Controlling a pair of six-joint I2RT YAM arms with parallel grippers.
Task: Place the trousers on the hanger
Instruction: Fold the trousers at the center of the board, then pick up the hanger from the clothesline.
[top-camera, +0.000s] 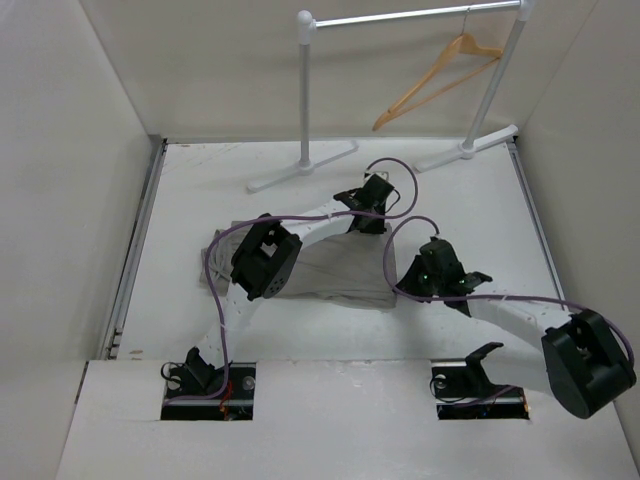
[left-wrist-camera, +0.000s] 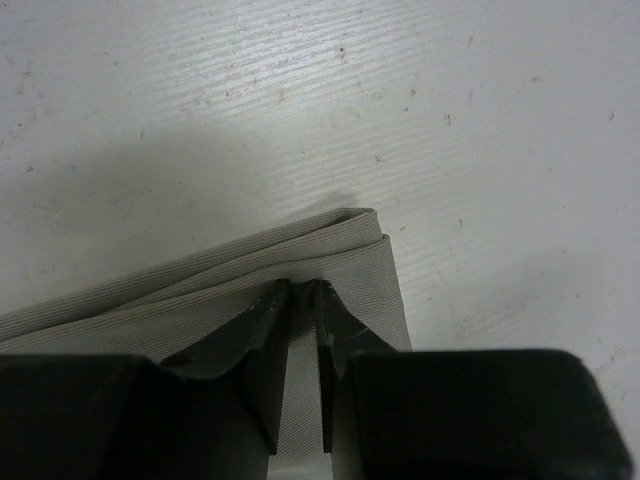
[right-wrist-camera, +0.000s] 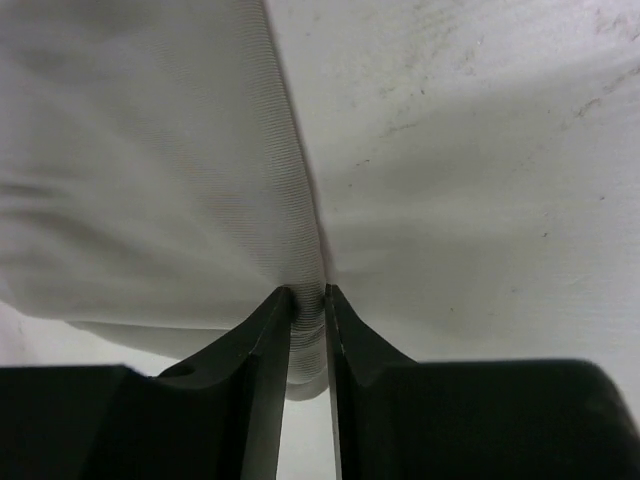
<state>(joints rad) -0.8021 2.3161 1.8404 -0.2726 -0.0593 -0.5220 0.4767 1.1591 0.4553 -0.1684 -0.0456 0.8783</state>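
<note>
Right now, trousers: folded in a flat stack at mid table, not yet lifted, well apart from the hanger.
Hanger: hangs by its hook on the rail, at 1 o'clock from the stack, tilted, crossbar bare.
Left gripper: at the stack's 1 o'clock corner, jaws nearly closed, only a thin slit between them, cloth in the slit. Looks pinched on the top fold.
Right gripper: at the stack's 3 o'clock edge, jaws nearly closed on a bunched ridge of cloth.
Risk, layers: each pinch may hold only some layers, so a lift could let the rest sag and unfold.
Risk, slip: both bites are shallow and near the edge, and the cloth's weight could pull it free.
Risk, uneven lift: if one arm rises faster, the cloth twists or tugs out of the other.
Risk, hanger: it hangs loose on one hook, so a nudge from cloth or arm may swing it or knock it off.
Risk, rail: the arms must reach far toward 12 o'clock, so dragging legs could snag its feet.
</note>
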